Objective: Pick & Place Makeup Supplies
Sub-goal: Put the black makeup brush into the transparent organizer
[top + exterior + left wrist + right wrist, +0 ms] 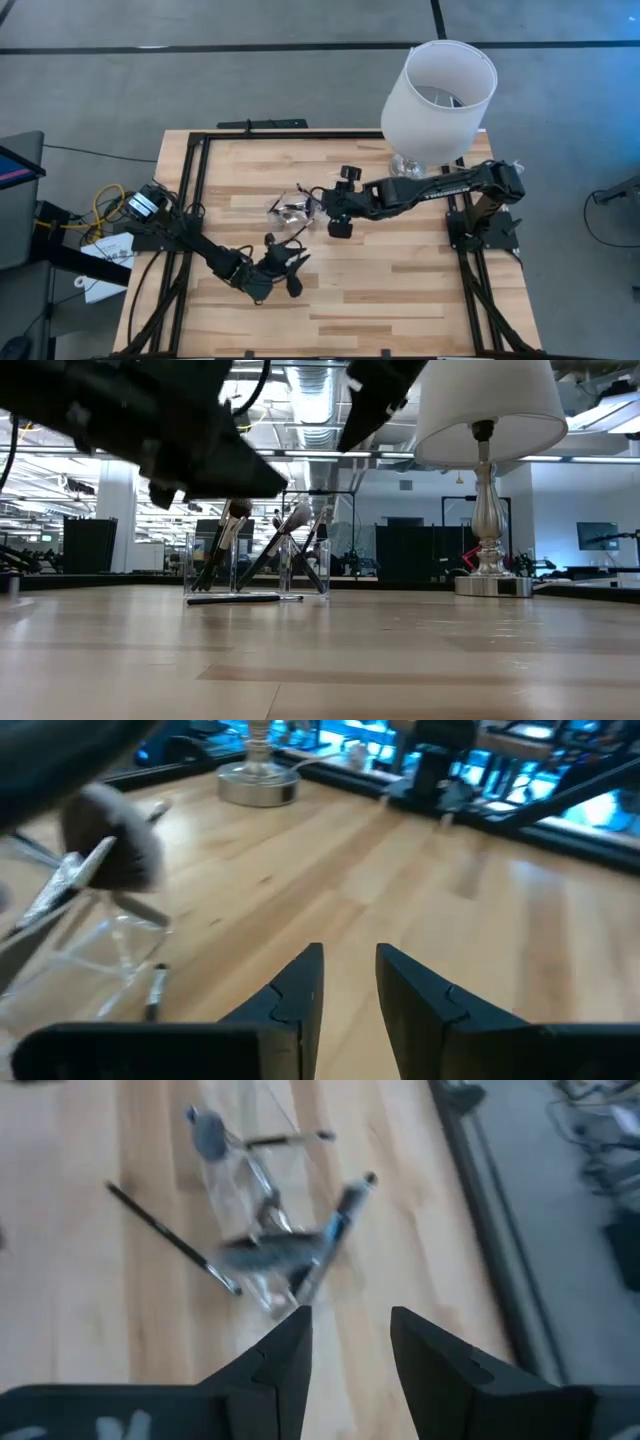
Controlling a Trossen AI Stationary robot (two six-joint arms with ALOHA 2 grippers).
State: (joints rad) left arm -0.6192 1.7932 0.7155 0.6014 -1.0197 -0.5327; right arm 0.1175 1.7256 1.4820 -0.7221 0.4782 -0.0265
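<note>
A: Hovering my right gripper (350, 1342) over the clear holder (258, 565), jaws slightly parted, holding nothing.
B: Brushes?
A: Several brushes (290, 528) stand tilted in the holder; one brush (243, 598) lies on the desk (400, 650) just beside it.
B: Left?
A: My left gripper (350, 988) sits near the holder, jaws narrowly apart, empty.

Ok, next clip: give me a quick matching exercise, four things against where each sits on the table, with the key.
Things:
1. lamp
2. clear holder with makeup brushes
3. left gripper
4. brush lying flat

Places:
A. above the near-left part of the table
B. far-right corner
C. on the wood just in front of the holder
D. mid-table

Pairs: 1-B, 2-D, 3-A, 4-C
</note>
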